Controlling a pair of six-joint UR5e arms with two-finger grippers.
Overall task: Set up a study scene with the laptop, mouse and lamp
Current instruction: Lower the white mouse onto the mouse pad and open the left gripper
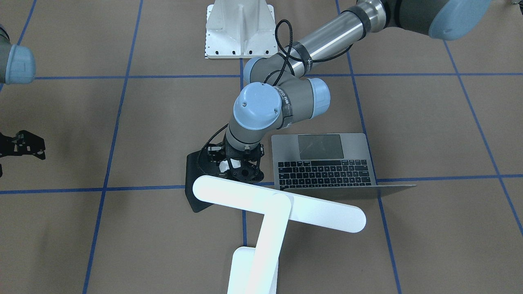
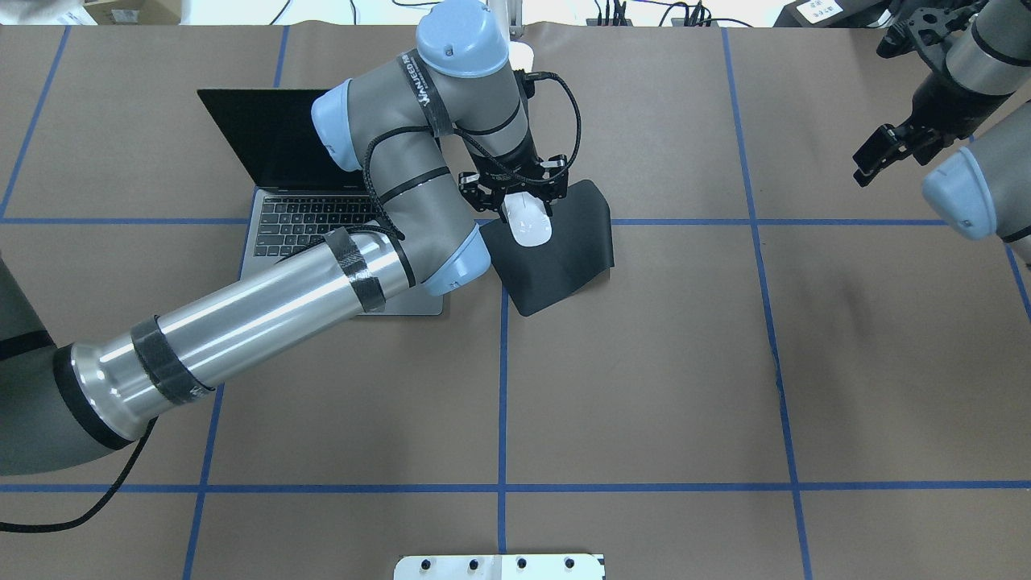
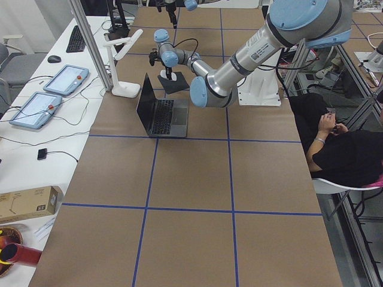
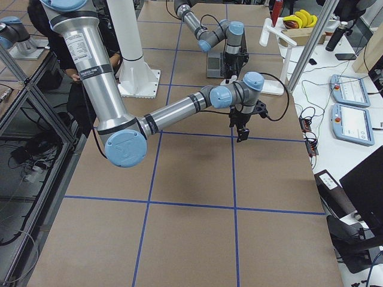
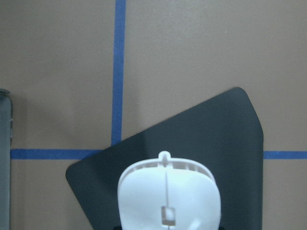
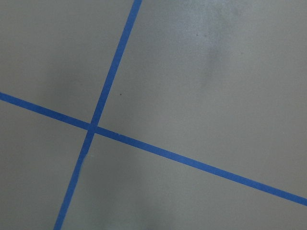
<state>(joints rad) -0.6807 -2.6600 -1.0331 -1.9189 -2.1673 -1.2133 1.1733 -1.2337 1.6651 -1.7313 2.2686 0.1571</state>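
left gripper (image 2: 523, 205) | apparently gripping mouse (image 2: 533, 232) | over mat (image 2: 568, 266), inside its edges

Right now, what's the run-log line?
left hand: gripping mouse over mat | right hand: aside, empty | laptop: open | lamp: standing

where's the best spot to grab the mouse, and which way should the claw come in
Take the mouse across its two long sides, near mid-length, coming straight down from above. It is low, smooth and oval over the black mat, so its flanks look like the only opposed faces to pinch. The laptop close beside it would likely crowd a low sideways approach. The left claw sits over it that way.
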